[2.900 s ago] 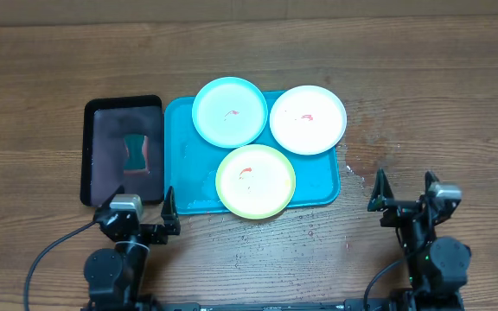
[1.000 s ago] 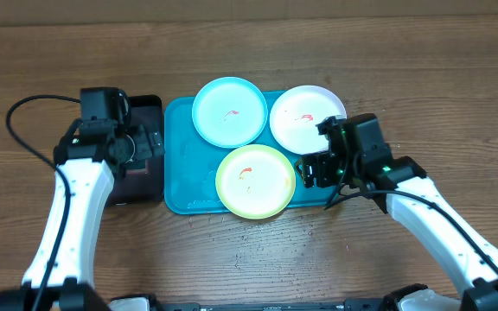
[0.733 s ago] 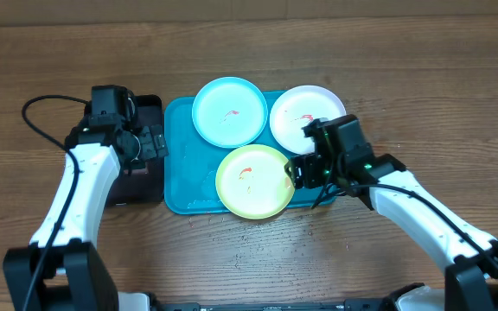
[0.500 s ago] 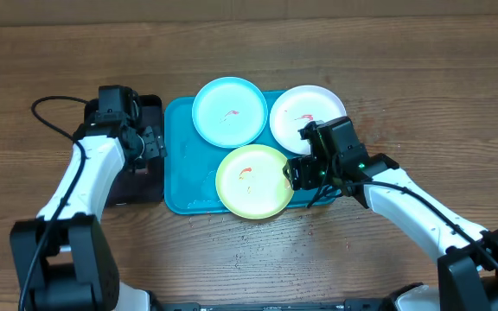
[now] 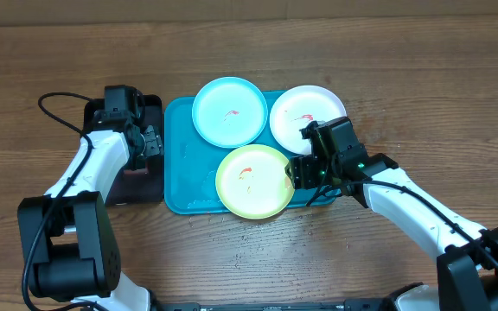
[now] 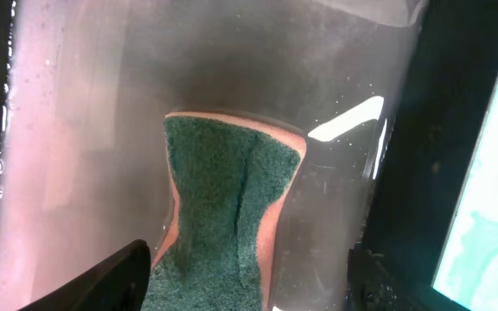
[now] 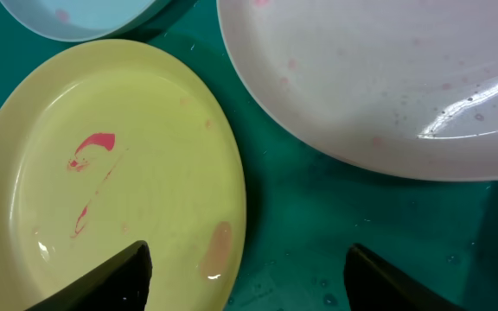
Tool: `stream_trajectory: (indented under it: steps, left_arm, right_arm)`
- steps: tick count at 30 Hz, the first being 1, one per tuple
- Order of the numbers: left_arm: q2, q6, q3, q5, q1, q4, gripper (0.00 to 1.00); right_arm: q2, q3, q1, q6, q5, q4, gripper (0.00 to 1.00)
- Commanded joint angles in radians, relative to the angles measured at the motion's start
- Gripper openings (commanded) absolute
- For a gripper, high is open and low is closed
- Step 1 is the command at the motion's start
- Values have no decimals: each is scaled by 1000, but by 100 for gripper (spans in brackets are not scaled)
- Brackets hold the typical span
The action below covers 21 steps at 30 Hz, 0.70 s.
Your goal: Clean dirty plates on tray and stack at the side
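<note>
One yellow-green plate [image 7: 102,173] lies partly beneath the right gripper [image 7: 247,263].

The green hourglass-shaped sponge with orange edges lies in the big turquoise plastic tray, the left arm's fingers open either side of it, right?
No: the green hourglass-shaped sponge lies in the narrow black plastic tray, beside the big turquoise plastic tray. The left wrist view shows it, the left arm's fingers open either side.
</note>
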Motion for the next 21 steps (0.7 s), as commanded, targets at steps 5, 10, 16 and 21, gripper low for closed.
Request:
stream_trajectory:
  steps: [5, 10, 16, 21]
  left_arm:
    - [6, 21, 10, -23, 7, 3, 69]
    - [6, 20, 6, -16, 38, 4, 68]
    - [29, 21, 4, -15, 47, 5, 63]
    - [84, 21, 4, -10, 47, 18, 57]
  right_arm:
    - [5, 27, 2, 2, 7, 6, 70]
    - [5, 27, 2, 2, 7, 6, 69]
    - [5, 27, 2, 2, 7, 6, 68]
    - [5, 27, 2, 1, 7, 6, 68]
